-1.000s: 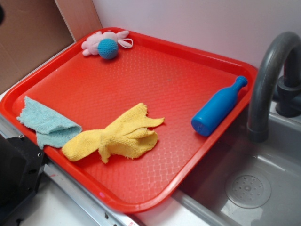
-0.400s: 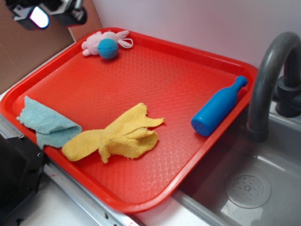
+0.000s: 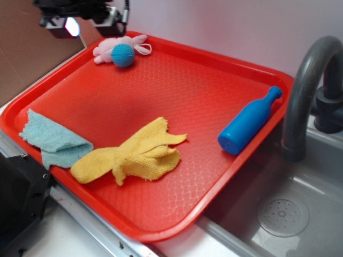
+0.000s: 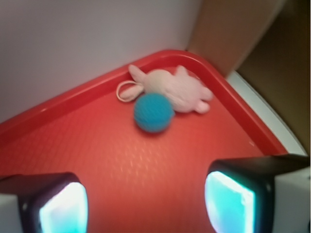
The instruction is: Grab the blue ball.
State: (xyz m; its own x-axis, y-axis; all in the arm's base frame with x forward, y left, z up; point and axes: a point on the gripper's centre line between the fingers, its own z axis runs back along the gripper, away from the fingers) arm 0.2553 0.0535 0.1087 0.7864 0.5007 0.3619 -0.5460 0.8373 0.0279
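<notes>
The blue ball (image 3: 123,55) (image 4: 153,112), small, round and knitted, rests in the far left corner of the red tray (image 3: 214,69), touching a pink plush toy (image 3: 110,45) (image 4: 177,90) behind it. My gripper (image 3: 83,21) (image 4: 146,204) hangs in the air above the tray's back left edge, to the left of the ball. It is open: the two glowing fingertips (image 4: 63,208) stand wide apart with only red tray floor between them. In the wrist view the ball lies ahead of the jaws, a clear gap away.
A yellow cloth (image 3: 134,155) and a teal cloth (image 3: 53,140) lie near the tray's front left. A blue plastic bottle (image 3: 249,120) lies at its right edge. Beyond stand a grey faucet (image 3: 305,85) and sink (image 3: 284,214). A white wall and brown board close in behind.
The gripper came into the exterior view from the upper left and has moved right, toward the ball's corner. The ball, toy and cloths have not moved.
</notes>
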